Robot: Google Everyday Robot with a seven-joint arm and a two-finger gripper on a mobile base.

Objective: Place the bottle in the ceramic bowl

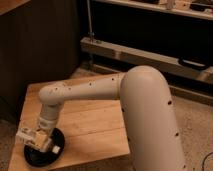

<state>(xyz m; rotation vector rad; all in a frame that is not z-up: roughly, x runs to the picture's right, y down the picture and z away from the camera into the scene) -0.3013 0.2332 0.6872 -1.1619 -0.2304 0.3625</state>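
We see the gripper (pixel 41 141) low over the ceramic bowl (pixel 35 156) at the wooden table's (pixel 95 125) front-left corner. The bottle (pixel 31 136) lies at the gripper, over the bowl. Whether the claw grips it, we cannot tell. We judge placement nearly complete; release and retreat remain.

Light wood plank bench (pixel 95 125) in foreground, seams running w/ the grain, warm dim light. Dark brown wall panel (pixel 45 45) behind bench at left. Floor (pixel 195 115) at right is speckled gray-beige. Long metal rail/base (pixel 150 57) crosses bg diagonally, thin vertical pole (pixel 89 20) rising from it. Dark shelving unit (pixel 150 25) behind rail, pale shelf edge at top right. Black handle-like item (pixel 192 64) sits on rail at right.
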